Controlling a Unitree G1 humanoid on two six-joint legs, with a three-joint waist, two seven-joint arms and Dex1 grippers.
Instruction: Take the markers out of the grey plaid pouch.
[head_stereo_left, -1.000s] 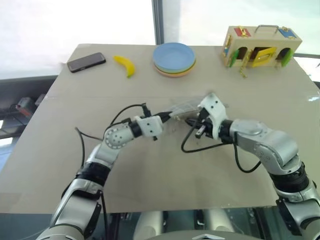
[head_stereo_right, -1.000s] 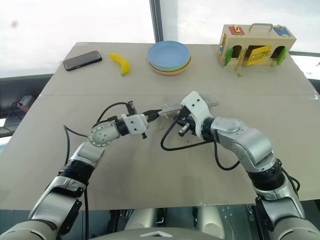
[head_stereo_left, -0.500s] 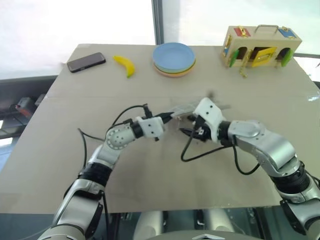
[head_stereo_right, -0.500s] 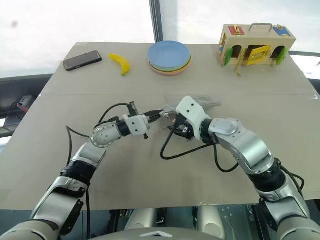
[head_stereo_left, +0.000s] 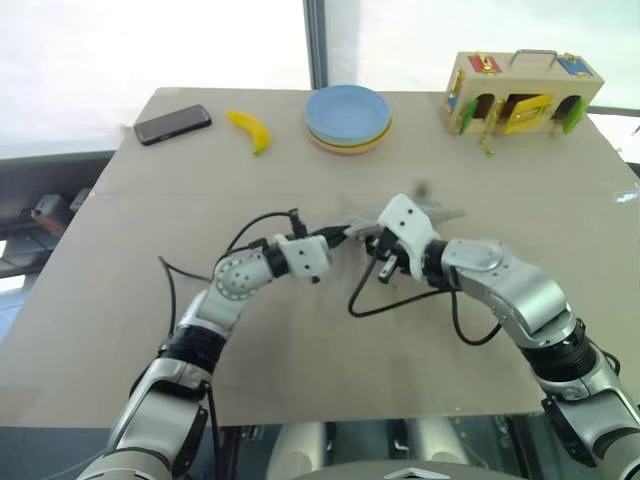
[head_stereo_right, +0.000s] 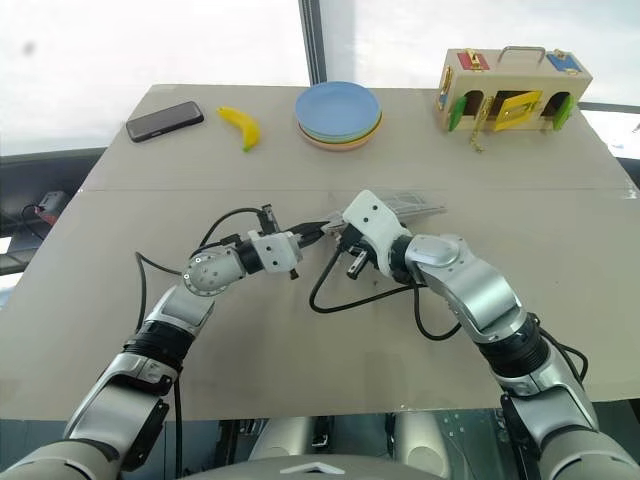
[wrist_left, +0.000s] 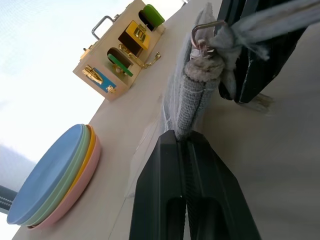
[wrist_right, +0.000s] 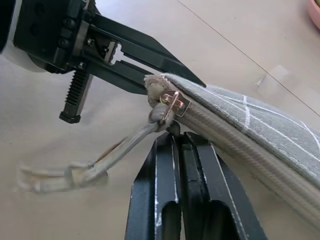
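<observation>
Grey plaid pouch (wrist_right: 260, 125), zipped, pinched by clenched left hand (wrist_left: 186, 145) and right hand (wrist_right: 181, 137).

Right gripper (wrist_right: 181, 140) reopened, then reclosed nearer pouch's (wrist_right: 260, 135) zipper end.

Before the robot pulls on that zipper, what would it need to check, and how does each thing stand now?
1. Left gripper clamped on the end of the grey plaid fabric pouch: ok.
2. Right gripper shut at the brass zipper slider: ok; whether it truly grips the pull, cannot tell.
3. Zipper closed along the visible part: ok, nothing opened yet.
4. Markers inside: cannot tell.
5. Grey cord tassel hanging free of the fingers: ok.
6. Beige tabletop bare below the pouch: ok.
</observation>
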